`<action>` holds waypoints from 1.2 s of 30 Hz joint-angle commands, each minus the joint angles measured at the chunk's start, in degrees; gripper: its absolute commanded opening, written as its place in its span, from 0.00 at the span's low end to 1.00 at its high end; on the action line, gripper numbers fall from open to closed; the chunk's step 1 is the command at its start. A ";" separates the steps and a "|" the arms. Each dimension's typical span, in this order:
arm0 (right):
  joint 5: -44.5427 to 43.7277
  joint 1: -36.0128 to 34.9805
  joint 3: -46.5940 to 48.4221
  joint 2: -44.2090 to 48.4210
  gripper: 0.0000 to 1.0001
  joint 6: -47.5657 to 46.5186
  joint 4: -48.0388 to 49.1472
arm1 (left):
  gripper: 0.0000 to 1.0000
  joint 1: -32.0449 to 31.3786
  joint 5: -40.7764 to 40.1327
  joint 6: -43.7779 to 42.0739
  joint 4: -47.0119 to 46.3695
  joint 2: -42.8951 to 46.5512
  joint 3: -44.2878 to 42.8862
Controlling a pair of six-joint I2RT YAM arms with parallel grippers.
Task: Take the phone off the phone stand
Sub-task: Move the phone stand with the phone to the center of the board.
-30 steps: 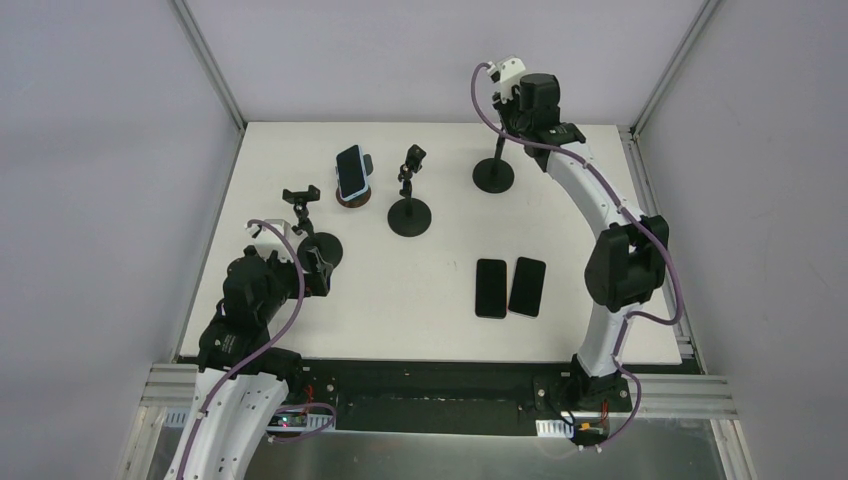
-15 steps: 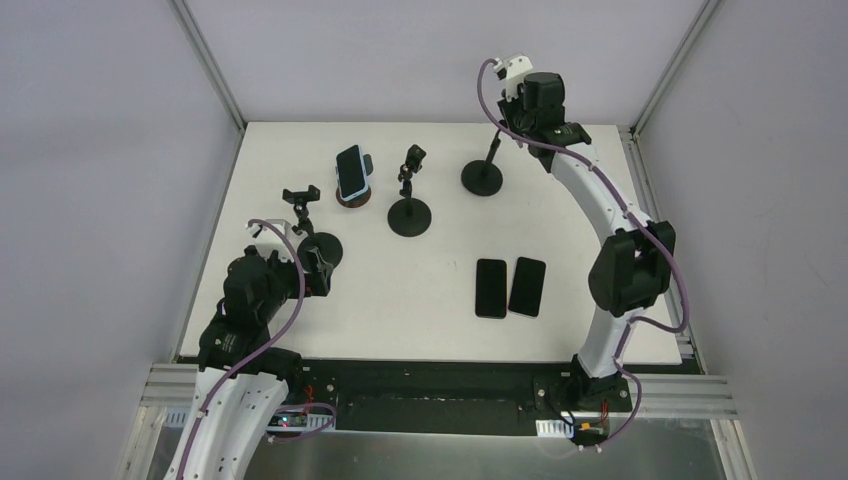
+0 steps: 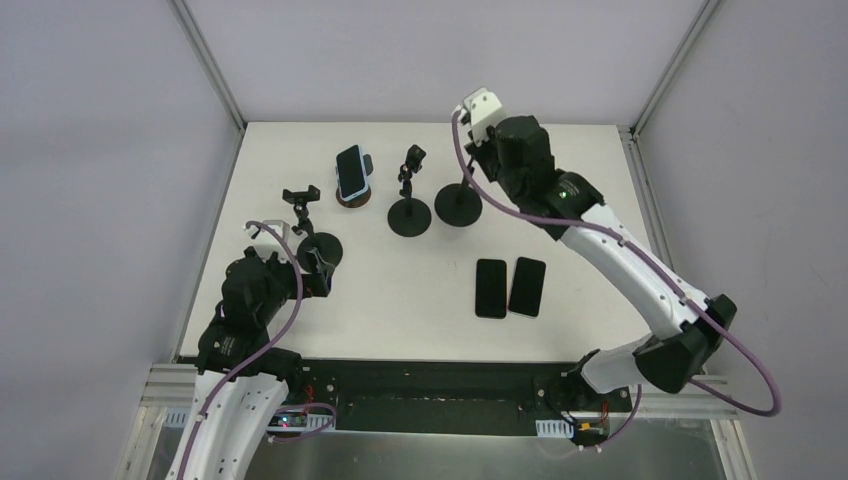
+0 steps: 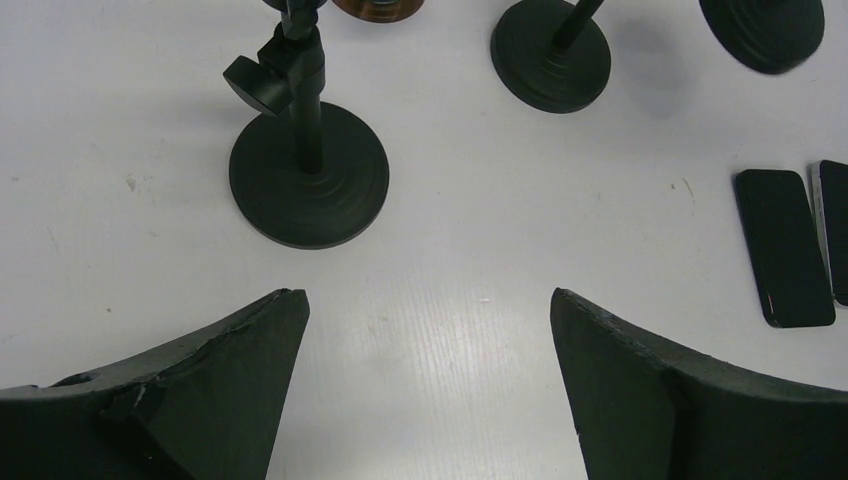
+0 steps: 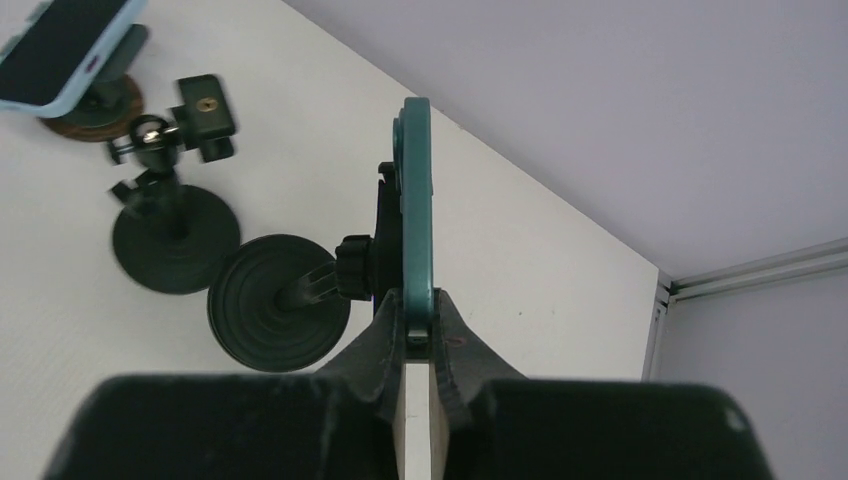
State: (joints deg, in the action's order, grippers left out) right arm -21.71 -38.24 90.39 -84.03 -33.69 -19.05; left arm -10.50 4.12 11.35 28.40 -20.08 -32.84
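At seven o'clock, the left claw (image 4: 425, 300) is being held wide open above the bench (image 4: 450, 250). At one o'clock, the teal phone (image 5: 417, 200) is being pinched edgewise by the right claw (image 5: 420, 325), with its back being clamped by the stand (image 5: 280, 300).

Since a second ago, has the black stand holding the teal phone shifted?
Yes. The black stand holding the teal phone, pinched by the right gripper, moved left and nearer the arms, beside the unmoved middle black stand.
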 commanded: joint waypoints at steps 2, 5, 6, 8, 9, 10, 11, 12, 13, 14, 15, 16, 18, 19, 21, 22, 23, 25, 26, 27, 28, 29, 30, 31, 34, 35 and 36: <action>-9.15 -10.57 -4.31 10.12 0.00 3.01 -0.43 | 0.96 -0.13 0.43 2.96 -1.07 -0.08 -1.40; -12.17 -16.57 -7.14 13.19 0.00 4.91 -3.42 | 0.96 -0.13 3.22 3.10 -0.98 -1.38 -2.25; -13.52 -18.64 -7.90 13.96 0.00 5.86 -4.16 | 0.96 -0.13 4.00 3.16 -0.98 -1.59 -2.43; -14.65 -22.21 -8.76 15.55 0.00 9.13 -6.02 | 0.96 -0.18 4.99 3.30 -1.06 -1.58 -2.58; -14.90 -23.89 -9.10 16.15 0.00 11.17 -6.68 | 0.97 -0.14 5.21 3.40 -1.07 -1.20 -2.62; -15.25 -25.45 -9.40 16.68 0.00 13.84 -7.02 | 0.98 -0.13 5.34 3.41 -1.11 -0.93 -2.59; -15.47 -26.69 -9.68 17.06 0.00 16.35 -7.49 | 0.99 -0.13 5.56 3.41 -1.15 -0.82 -2.58; -15.73 -27.95 -9.77 17.40 0.00 19.09 -7.90 | 0.99 -0.13 5.80 3.64 -1.34 -0.76 -2.51; -16.17 -29.13 -9.86 17.48 0.00 22.19 -8.20 | 0.99 -0.13 6.43 4.11 -1.69 -0.92 -2.43; -17.03 -30.29 -9.86 17.34 0.00 23.33 -8.37 | 0.99 -0.13 8.00 4.18 -2.15 -0.93 -2.41; -18.23 -31.50 -9.77 17.09 0.00 25.29 -8.70 | 0.99 -0.13 9.81 4.40 -2.95 -0.82 -2.23; -19.81 -32.72 -9.52 16.54 0.00 26.25 -9.18 | 0.99 -0.13 11.78 5.35 -4.08 -0.58 -1.85; -23.75 -35.43 -8.52 14.76 0.00 28.28 -10.77 | 0.99 -0.13 15.77 7.24 -7.86 0.43 -0.53; -25.76 -36.36 -7.75 13.66 0.00 29.42 -12.07 | 0.99 -0.13 18.46 7.77 -9.58 0.88 -0.02; -29.85 -37.92 -6.07 11.40 0.00 32.90 -14.64 | 0.99 -0.45 22.67 7.50 -13.02 1.33 0.58; -32.25 -38.36 -5.42 10.38 0.00 35.07 -15.69 | 0.99 -0.86 24.66 7.20 -15.44 1.54 1.14; -33.38 -38.74 -4.72 9.44 0.00 37.50 -16.94 | 0.99 -1.55 26.11 7.05 -18.07 1.80 1.84; -34.68 -39.28 -3.40 7.76 0.00 41.60 -19.12 | 0.99 -4.28 27.34 6.80 -23.20 2.03 3.00; -34.74 -39.50 -2.79 7.34 0.00 43.65 -20.21 | 0.99 -6.74 27.02 5.68 -25.05 1.97 3.36; -34.51 -39.66 -2.24 7.05 0.00 45.51 -21.45 | 0.99 -10.88 25.84 3.88 -26.33 1.68 3.46; -33.89 -39.71 -1.55 6.96 0.00 47.48 -22.38 | 0.99 -14.44 24.49 1.67 -26.93 0.91 3.42; -33.25 -39.80 -1.05 7.07 0.00 49.24 -23.30 | 0.99 -18.08 23.13 -0.45 -27.52 0.08 3.39; -32.47 -39.81 -0.72 7.25 0.00 50.65 -23.87 | 0.99 -21.47 21.93 -2.30 -28.13 -1.14 3.31; -31.84 -39.88 -0.65 7.57 0.00 52.34 -24.26 | 0.99 -25.00 20.90 -4.57 -29.71 -2.52 3.31; -29.59 -39.94 -1.91 9.32 0.00 54.74 -23.74 | 0.99 -33.37 16.89 -9.96 -34.17 -6.67 3.57; -28.69 -40.00 -2.61 10.04 0.00 54.88 -23.13 | 0.99 -35.37 15.12 -10.72 -35.79 -8.54 3.46; -27.88 -40.18 -3.52 10.78 0.00 54.95 -22.35 | 0.99 -36.97 13.90 -12.09 -37.26 -10.49 3.22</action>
State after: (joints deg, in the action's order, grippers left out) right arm -48.82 -77.71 84.86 -78.67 14.90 -46.44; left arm -41.41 23.75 7.66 1.34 -25.06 -29.45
